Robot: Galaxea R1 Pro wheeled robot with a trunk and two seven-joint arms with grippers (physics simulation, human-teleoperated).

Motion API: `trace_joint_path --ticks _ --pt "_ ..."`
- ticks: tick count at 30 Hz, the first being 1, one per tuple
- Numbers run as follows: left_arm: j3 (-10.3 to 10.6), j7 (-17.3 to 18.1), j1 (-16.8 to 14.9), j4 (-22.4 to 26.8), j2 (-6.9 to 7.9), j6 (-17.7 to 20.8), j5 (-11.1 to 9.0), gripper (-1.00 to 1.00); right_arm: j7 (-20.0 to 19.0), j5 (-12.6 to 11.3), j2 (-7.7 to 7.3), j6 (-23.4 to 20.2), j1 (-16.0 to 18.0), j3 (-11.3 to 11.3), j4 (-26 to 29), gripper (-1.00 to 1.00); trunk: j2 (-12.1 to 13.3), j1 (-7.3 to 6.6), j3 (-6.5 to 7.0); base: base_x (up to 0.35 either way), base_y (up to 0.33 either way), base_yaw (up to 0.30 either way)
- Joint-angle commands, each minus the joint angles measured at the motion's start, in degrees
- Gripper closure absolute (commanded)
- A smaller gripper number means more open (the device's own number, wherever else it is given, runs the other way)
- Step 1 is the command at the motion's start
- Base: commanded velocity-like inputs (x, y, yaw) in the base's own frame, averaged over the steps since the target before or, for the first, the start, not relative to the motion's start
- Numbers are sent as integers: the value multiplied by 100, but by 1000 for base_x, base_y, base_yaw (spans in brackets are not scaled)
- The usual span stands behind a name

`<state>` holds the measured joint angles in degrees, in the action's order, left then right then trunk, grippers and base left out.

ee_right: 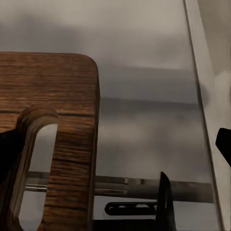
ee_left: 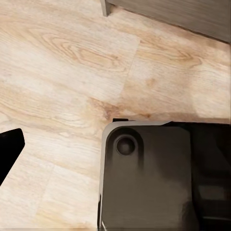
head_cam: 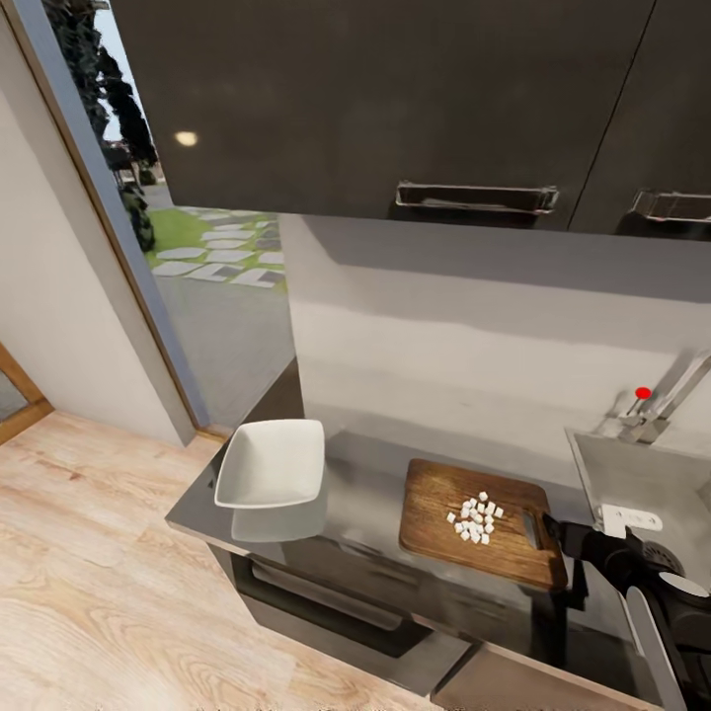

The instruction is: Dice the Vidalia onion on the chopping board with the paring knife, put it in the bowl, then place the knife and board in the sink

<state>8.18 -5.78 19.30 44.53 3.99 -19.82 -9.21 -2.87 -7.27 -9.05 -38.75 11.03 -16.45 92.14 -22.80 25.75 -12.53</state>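
The chopping board [head_cam: 481, 524] is dark brown wood with clear grain and a smooth finish. The bowl [head_cam: 273, 462] looks white, glazed and smooth. The table [head_cam: 365, 474] is a grey glossy slab with a soft reflection. The floor [ee_left: 72, 62] is pale, grained wood.

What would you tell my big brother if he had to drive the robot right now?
Right gripper: at the handle end of the chopping board; I can't tell if it grips.
Left gripper: hangs over the wood floor; open or shut, can't tell.
Onion pieces lie diced on the board. The bowl beside it is empty.
Left to do: pieces into the bowl, then knife and board into the sink.
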Motion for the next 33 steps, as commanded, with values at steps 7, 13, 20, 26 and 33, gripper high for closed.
trace_joint_path --ticks 7,13,20,26,33 --pt "43 -46 2 -5 5 -13 -55 -100 -12 -46 7 -27 4 2 6 -100 -11 3 -74 -13 -20 0" --pt "43 -46 2 -13 5 -13 -55 -100 -12 -47 9 -29 4 9 6 -100 -11 3 -129 0 0 0" --pt "43 -46 2 -15 5 -13 -55 -100 -12 -52 9 -28 4 10 6 -100 -11 3 -192 0 0 0" --pt "43 -46 3 -40 5 -13 -55 -100 -12 -55 9 -27 4 10 6 -100 -11 3 -247 0 0 0" --pt "41 -46 2 -58 5 -13 -55 -100 -12 -54 9 -27 4 17 5 -100 -11 3 -311 0 0 0"
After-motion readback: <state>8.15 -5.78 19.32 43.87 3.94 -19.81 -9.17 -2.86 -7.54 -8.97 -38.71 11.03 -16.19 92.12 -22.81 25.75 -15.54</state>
